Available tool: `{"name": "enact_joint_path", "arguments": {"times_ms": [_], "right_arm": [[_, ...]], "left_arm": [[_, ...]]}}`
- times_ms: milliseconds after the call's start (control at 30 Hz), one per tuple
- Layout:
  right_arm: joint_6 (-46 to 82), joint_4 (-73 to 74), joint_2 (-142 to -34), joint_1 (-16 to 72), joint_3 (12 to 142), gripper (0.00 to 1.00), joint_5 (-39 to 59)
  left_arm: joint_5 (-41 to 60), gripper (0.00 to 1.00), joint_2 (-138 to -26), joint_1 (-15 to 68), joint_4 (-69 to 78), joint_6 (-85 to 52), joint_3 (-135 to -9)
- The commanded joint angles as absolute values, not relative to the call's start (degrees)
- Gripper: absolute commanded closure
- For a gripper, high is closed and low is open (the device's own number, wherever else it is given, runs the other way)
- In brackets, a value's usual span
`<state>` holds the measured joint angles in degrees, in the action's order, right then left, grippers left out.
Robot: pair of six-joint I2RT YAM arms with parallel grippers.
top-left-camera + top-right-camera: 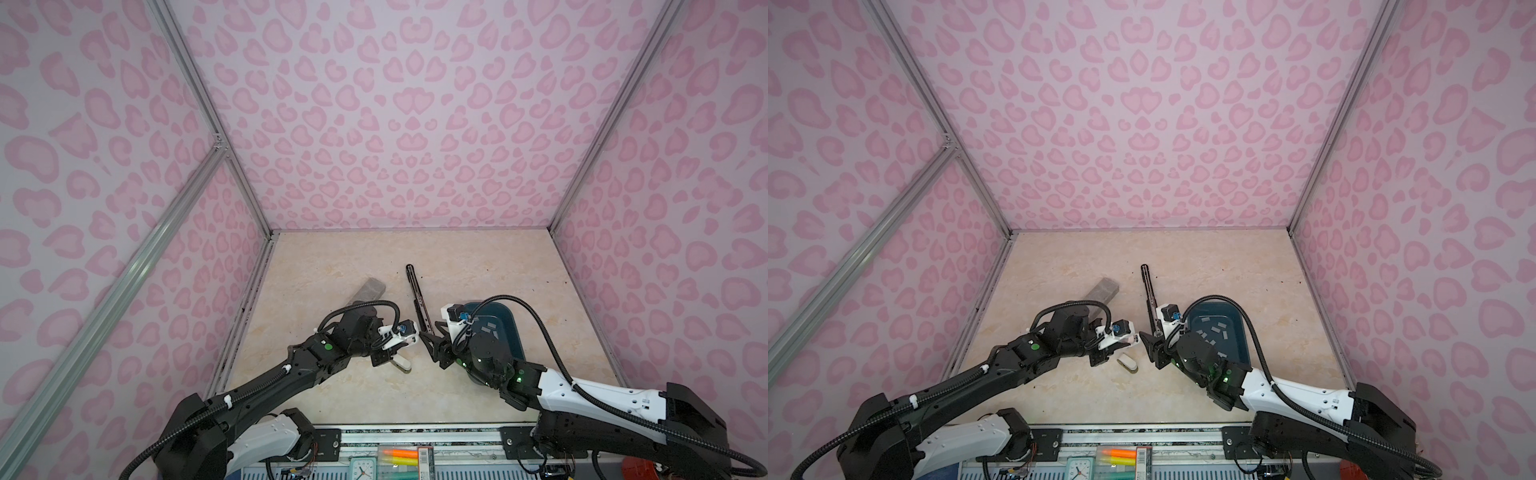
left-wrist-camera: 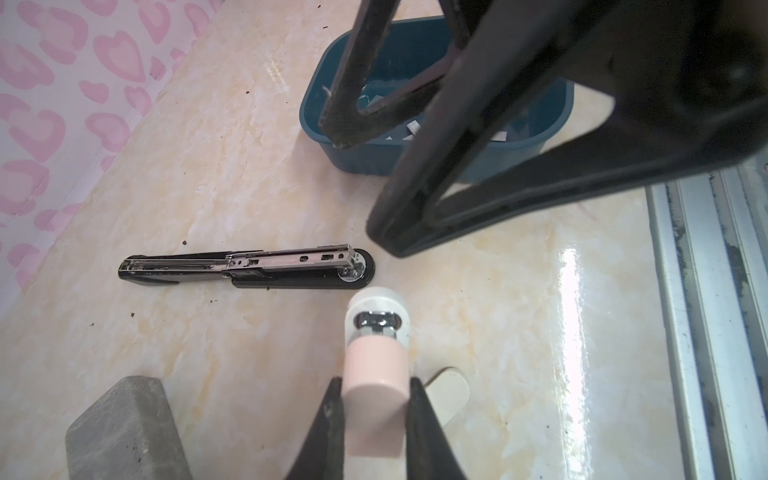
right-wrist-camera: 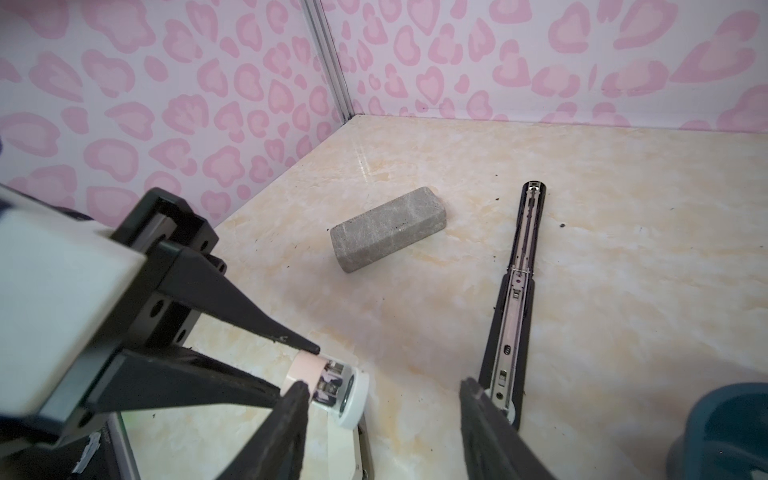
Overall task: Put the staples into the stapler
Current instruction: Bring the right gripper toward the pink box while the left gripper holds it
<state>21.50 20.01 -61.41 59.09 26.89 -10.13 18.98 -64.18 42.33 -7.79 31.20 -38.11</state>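
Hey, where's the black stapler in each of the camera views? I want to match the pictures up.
In a top view: stapler lies opened flat mid-table, right of the grey block.
In a top view: same place, block at its left.
Left wrist: stapler flat on the table, beyond the block.
Right wrist: stapler alongside the block, apart from it.
Shared landmark: the grey block.

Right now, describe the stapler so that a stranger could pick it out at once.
Find the blue tray on the right of the marble table. Just left of it, a long thin bar lies flat, opened out end to end: the stapler. Unlike the stubby grey block further left, it is slim, black and shows a shiny metal channel.
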Motion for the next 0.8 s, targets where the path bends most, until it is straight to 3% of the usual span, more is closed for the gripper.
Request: {"name": "enact_joint_path", "arguments": {"times_ms": [0,367,767], "right_arm": [[22.1,21.7,-63.8,59.1,27.2,0.42,-10.8],[23.6,24.8,-72.3,59.1,29.2,0.47,-11.4],[24.0,27.5,-71.5,59.1,26.2,0.48,-13.4]], "left_arm": [[19.2,0.97,-63.3,42.3,-7.7,31.5,-38.5],[18.4,0.97,-63.3,42.4,-7.2,30.4,-38.5],[18.8,0.97,-59.0,42.4,-6.6,30.1,-37.0]]}}
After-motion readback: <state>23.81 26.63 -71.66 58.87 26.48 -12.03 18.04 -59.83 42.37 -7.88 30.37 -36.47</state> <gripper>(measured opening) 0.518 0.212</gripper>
